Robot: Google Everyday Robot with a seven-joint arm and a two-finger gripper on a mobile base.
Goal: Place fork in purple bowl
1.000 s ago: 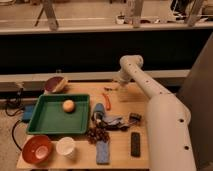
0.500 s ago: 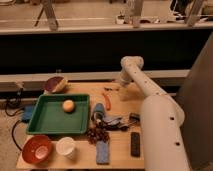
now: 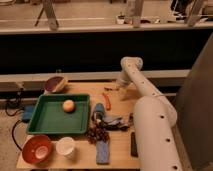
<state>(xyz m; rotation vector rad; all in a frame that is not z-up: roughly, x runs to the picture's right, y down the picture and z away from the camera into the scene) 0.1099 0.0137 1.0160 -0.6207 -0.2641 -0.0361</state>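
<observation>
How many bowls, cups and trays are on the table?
Bowls: 2, the purple bowl and the orange-red bowl.
Cups: 1, the white cup.
Trays: 1, the green tray.
Total: 4.
The gripper is at the back of the table, right of the purple bowl.

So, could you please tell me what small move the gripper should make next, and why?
Probably ease the gripper down toward the thin grey metal fork, which appears to lie beside it near the far edge of the wooden table. The dark purple round bowl sits at the far corner, with no fork in it.
</observation>
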